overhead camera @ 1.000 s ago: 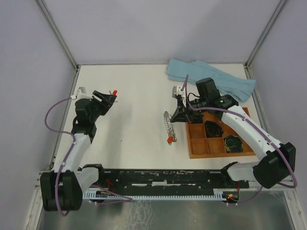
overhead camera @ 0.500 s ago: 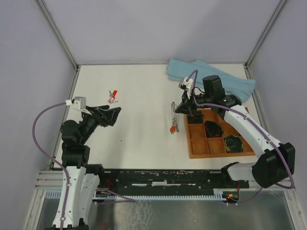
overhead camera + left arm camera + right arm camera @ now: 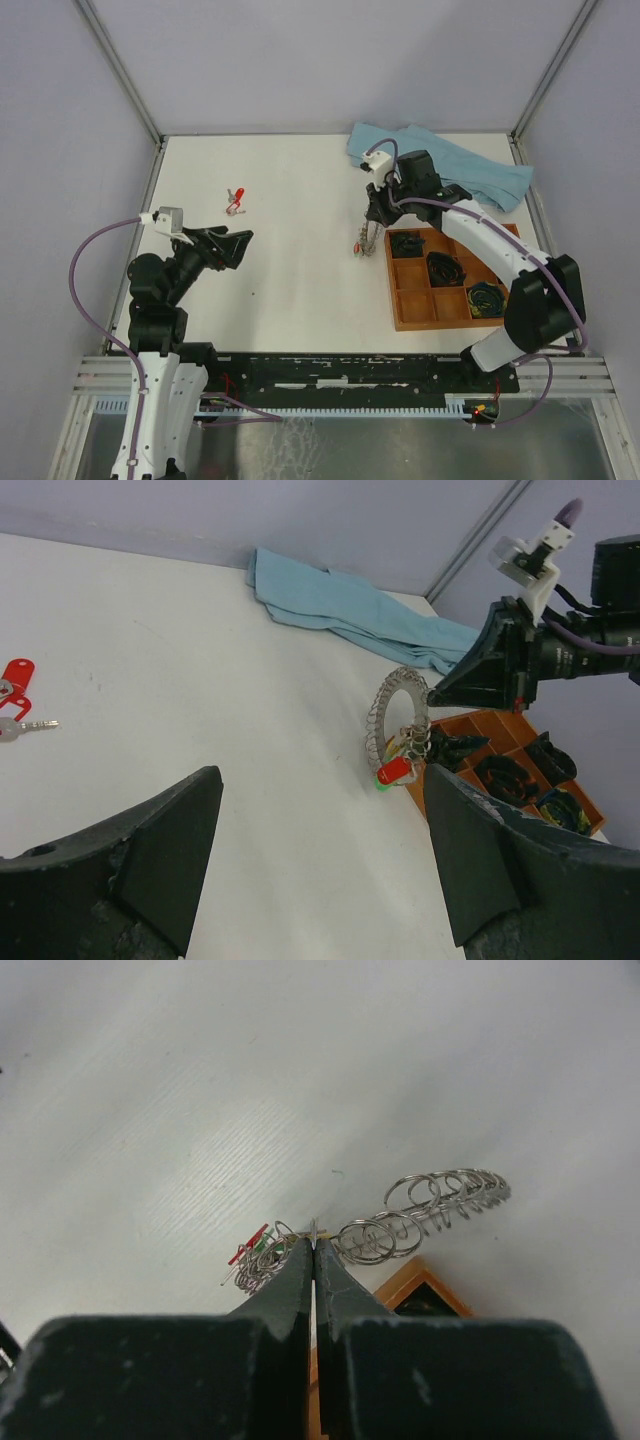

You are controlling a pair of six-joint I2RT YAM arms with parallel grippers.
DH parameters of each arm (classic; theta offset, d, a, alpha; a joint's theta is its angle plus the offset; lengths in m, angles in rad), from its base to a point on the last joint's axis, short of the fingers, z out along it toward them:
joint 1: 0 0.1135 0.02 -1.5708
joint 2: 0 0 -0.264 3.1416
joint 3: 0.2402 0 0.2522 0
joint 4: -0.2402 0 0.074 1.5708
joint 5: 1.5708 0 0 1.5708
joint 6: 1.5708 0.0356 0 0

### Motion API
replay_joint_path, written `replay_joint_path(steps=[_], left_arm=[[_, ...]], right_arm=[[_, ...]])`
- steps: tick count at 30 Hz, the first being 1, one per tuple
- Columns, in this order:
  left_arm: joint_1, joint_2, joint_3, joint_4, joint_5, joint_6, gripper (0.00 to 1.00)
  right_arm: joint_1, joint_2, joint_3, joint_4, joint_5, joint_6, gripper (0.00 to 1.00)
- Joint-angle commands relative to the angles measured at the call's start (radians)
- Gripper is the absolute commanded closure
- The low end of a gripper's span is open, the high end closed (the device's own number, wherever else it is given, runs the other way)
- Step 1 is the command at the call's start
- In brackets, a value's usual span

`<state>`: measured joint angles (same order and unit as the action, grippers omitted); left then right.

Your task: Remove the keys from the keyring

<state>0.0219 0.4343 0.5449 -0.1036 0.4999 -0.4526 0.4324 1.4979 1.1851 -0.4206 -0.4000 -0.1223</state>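
The keyring is clamped upright by the closed right gripper, keys hanging at its bottom; the left gripper is spread wide, empty.

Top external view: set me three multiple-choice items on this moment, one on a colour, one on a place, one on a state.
1. The cloth is: A blue; B yellow; C black.
2. The loose red key lies: A on the cloth; B on the table, left of the keyring; C hanging from the keyring.
3. The right gripper is: A wide open; B shut on nothing; C shut on the keyring.
Key: 1 A, pale blue folds at the back; 2 B, it rests apart on the white surface; 3 C, its closed tips pinch the ring.
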Motion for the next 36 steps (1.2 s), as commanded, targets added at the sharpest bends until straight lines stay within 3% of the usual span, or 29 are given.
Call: replay_joint_path(steps=[1, 6, 8, 10, 13, 18, 22, 25, 27, 31, 36], left_arm=[[0.009, -0.007, 0.006, 0.015, 0.003, 0.04, 0.13], [0.011, -0.021, 0.004, 0.009, 0.001, 0.041, 0.13], [0.012, -0.026, 0.005, 0.006, -0.001, 0.044, 0.13], [0.016, -0.029, 0.006, 0.005, -0.003, 0.045, 0.13], [0.019, -0.034, 0.008, 0.002, -0.004, 0.046, 0.13], [0.021, -0.049, 0.007, 0.007, 0.006, 0.046, 0.13], [0.024, -0.052, -0.003, 0.051, 0.051, 0.023, 0.11], [0.024, -0.048, -0.006, 0.08, 0.076, -0.005, 0.05], [0.024, -0.039, -0.015, 0.111, 0.102, -0.022, 0.01], [0.023, 0.01, -0.006, 0.167, 0.175, -0.064, 0.01], [0.018, 0.129, 0.168, 0.11, 0.204, -0.1, 0.0]], right_arm=[[0.047, 0.137, 0.207, 0.019, 0.143, 0.02, 0.99], [0.073, 0.369, 0.468, -0.087, 0.148, 0.05, 0.97], [0.088, 0.473, 0.578, -0.125, 0.138, 0.055, 0.87], [0.1, 0.544, 0.674, -0.161, 0.125, 0.061, 0.7], [0.108, 0.582, 0.755, -0.221, 0.096, 0.051, 0.59], [0.104, 0.395, 0.603, -0.191, 0.04, -0.055, 0.51], [0.067, 0.171, 0.494, -0.225, -0.108, -0.198, 0.44], [0.001, 0.038, 0.413, -0.197, -0.146, -0.19, 0.25], [-0.036, -0.037, 0.356, -0.183, -0.15, -0.166, 0.02], [-0.057, -0.178, 0.26, -0.153, -0.051, -0.037, 0.0], [-0.061, -0.365, 0.183, -0.114, 0.007, 0.019, 0.0]])
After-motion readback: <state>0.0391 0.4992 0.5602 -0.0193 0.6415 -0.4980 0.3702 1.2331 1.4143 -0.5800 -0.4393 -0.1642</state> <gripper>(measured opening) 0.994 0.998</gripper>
